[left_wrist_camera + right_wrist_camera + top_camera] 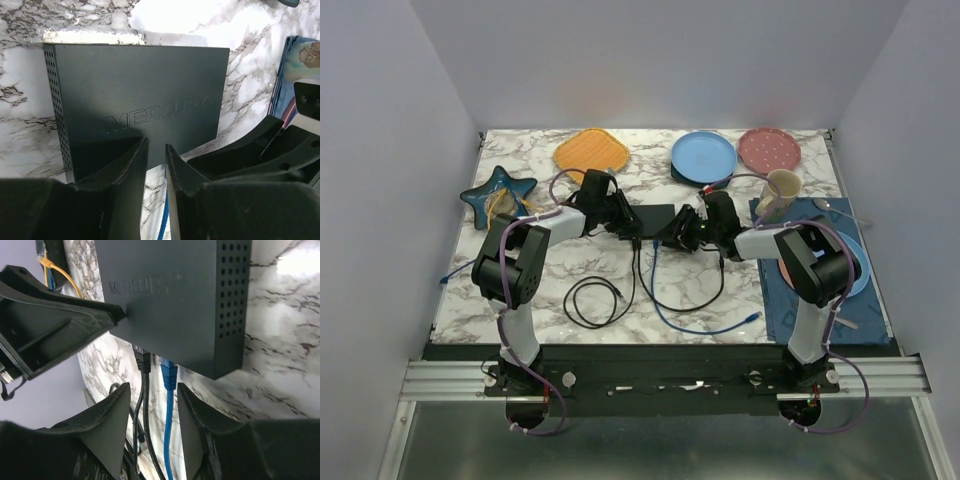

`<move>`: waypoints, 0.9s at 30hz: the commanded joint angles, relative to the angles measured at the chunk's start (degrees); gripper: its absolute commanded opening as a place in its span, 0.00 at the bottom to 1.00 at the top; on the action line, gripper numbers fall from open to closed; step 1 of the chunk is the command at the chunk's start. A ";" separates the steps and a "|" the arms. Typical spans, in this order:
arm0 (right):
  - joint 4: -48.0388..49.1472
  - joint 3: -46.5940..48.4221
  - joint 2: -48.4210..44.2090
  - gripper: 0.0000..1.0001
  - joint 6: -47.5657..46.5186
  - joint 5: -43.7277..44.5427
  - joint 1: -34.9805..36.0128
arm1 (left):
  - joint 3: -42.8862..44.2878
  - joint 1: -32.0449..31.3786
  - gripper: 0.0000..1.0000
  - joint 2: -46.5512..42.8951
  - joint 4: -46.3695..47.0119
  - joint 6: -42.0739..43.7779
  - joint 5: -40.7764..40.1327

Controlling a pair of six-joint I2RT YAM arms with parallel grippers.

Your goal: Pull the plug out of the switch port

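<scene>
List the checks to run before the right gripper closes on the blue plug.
1. Jaws of the right gripper open: ok.
2. The blue plug seated in the switch: ok.
3. The blue plug lined up with the gap between the fingers: ok.
4. The black plug and its cable out of that gap: not ok, the cable runs through it.
5. The left gripper bracing the switch: cannot tell; its tips sit at the edge, firm contact unclear.
</scene>
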 commanded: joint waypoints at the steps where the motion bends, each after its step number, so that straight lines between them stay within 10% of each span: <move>1: -2.09 3.00 2.34 0.50 0.18 1.07 0.81 | 0.15 0.05 0.34 1.50 -1.71 -0.33 2.31; 27: 4.65 1.77 7.70 0.45 8.42 3.45 1.08 | -0.55 0.22 0.34 1.24 -0.84 -2.62 3.81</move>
